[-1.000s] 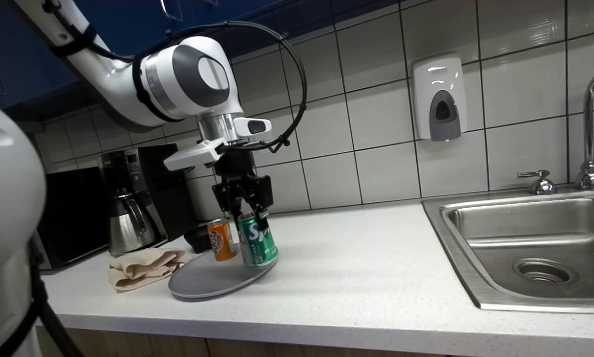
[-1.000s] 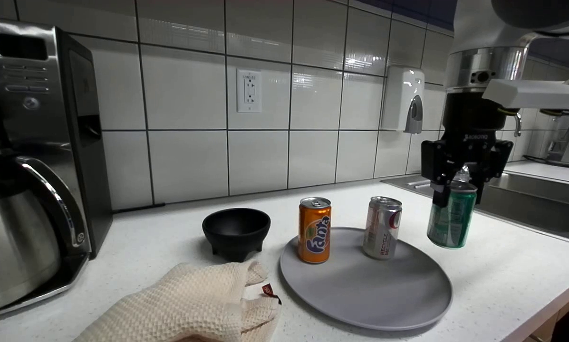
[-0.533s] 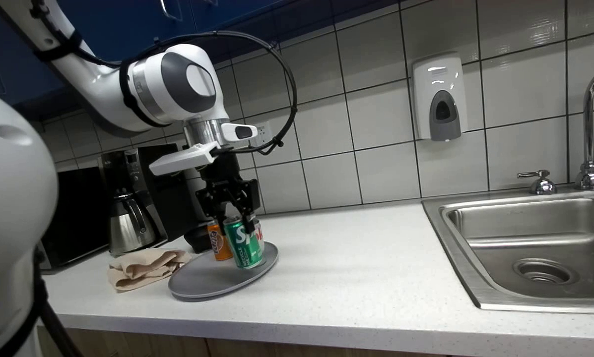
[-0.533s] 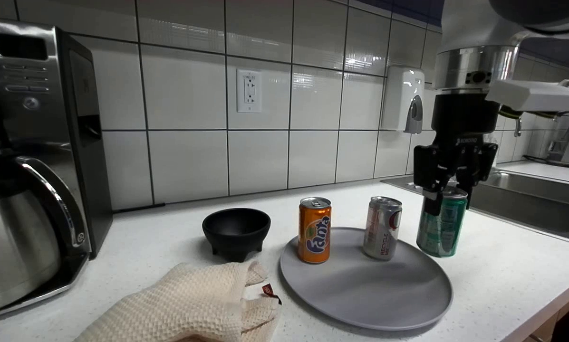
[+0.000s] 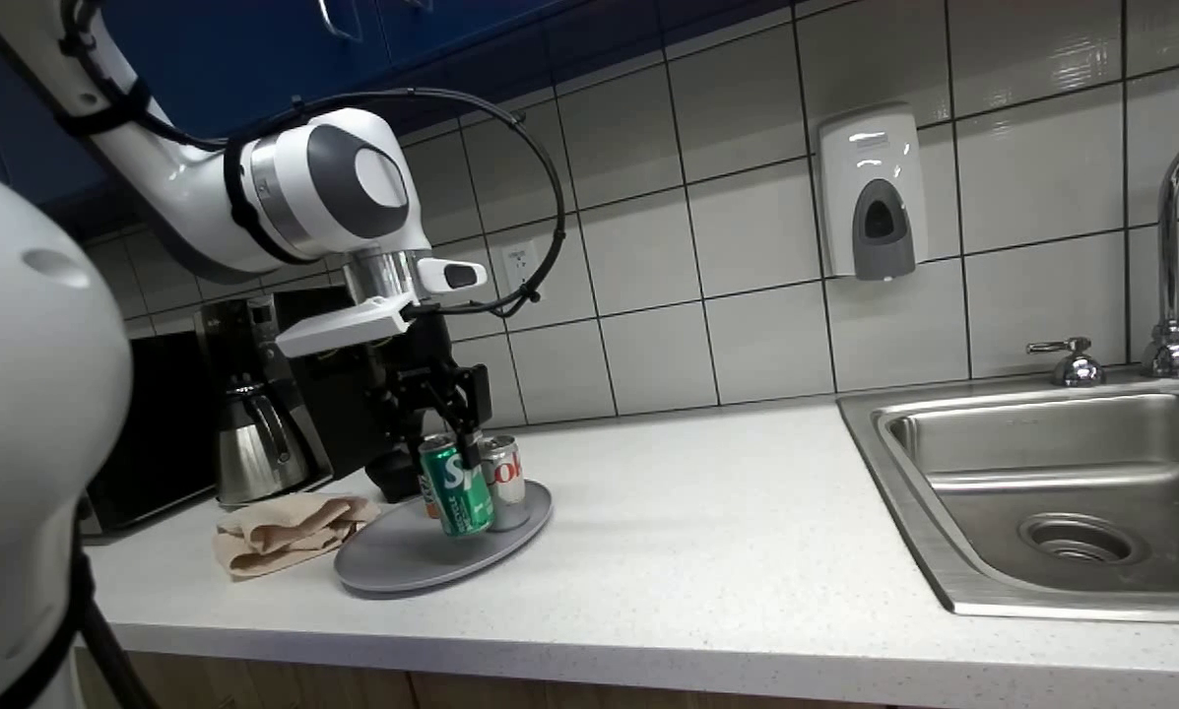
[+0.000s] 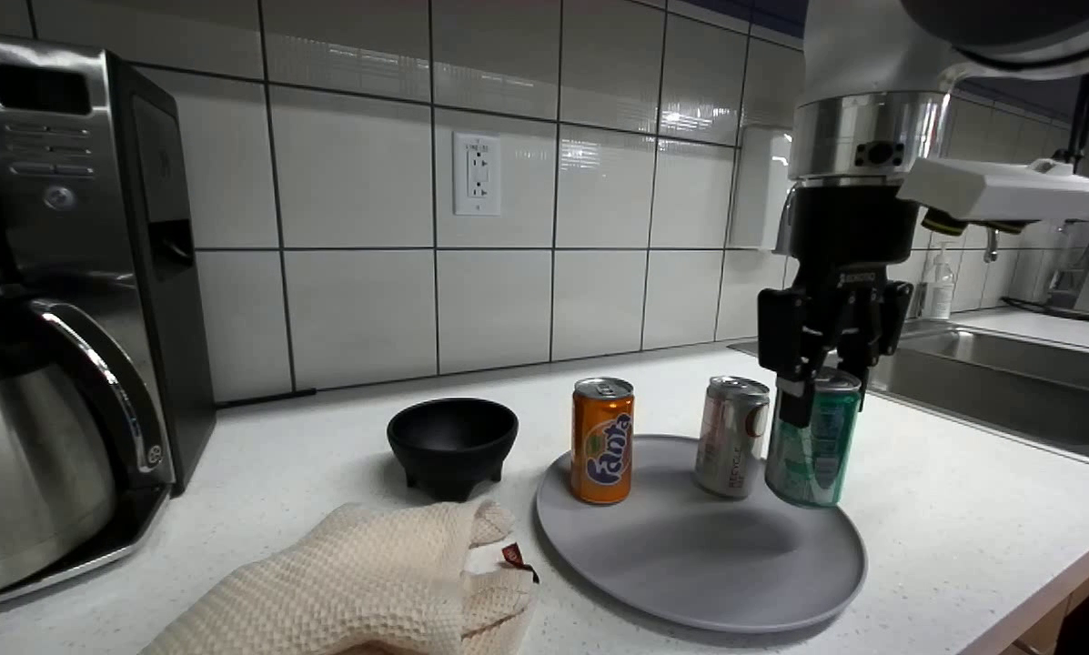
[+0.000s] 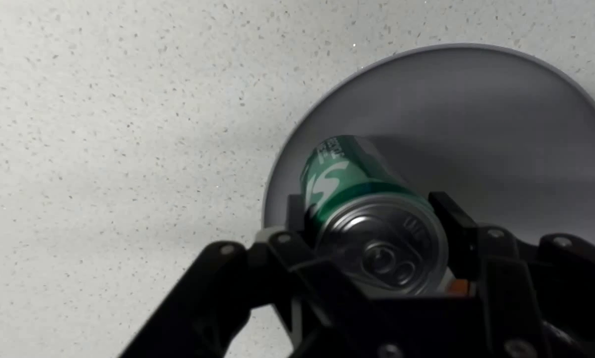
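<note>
A green Sprite can (image 7: 337, 179) is held by my gripper (image 7: 372, 216), one finger on each side of its top end. In an exterior view the can (image 6: 815, 455) hangs slightly tilted above the right part of a grey plate (image 6: 690, 573), casting a shadow on it. Close beside it on the plate stands a silver Coke can (image 6: 731, 437). An orange Fanta can (image 6: 603, 446) stands farther left on the plate. From the opposite angle, the Sprite can (image 5: 463, 500) covers most of the Fanta can, while the Coke can (image 5: 504, 468) shows behind it.
A black bowl (image 6: 453, 446) and a beige towel (image 6: 362, 573) lie beside the plate. A coffee maker (image 6: 71, 227) with a steel carafe stands beyond them. The steel sink (image 5: 1062, 492) is set into the counter, with a soap dispenser (image 5: 873, 192) on the tiled wall.
The gripper has carried the Sprite can leftward in both exterior views and lowered it, bringing it over the plate beside the Coke can. The other cans have stayed put.
</note>
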### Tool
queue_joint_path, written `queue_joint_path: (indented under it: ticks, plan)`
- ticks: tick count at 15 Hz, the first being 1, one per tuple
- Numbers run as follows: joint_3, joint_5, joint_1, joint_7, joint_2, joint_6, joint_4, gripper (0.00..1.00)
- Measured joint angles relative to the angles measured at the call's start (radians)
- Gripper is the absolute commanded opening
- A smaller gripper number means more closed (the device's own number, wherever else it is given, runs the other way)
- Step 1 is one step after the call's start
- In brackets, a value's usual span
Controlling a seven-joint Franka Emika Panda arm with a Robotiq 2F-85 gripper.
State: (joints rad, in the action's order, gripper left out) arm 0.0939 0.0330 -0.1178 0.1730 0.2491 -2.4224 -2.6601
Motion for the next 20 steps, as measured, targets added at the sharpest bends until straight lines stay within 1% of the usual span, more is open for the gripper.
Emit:
queue_joint_path:
  ticks: [12, 16, 20]
  plan:
    - [0.053, 0.0, -0.036, 0.0, -0.214, 0.0, 0.199, 0.38]
    - [0.057, 0.0, -0.054, 0.0, -0.279, 0.001, 0.256, 0.38]
    - [0.058, 0.0, -0.067, 0.0, -0.317, 0.001, 0.29, 0.38]
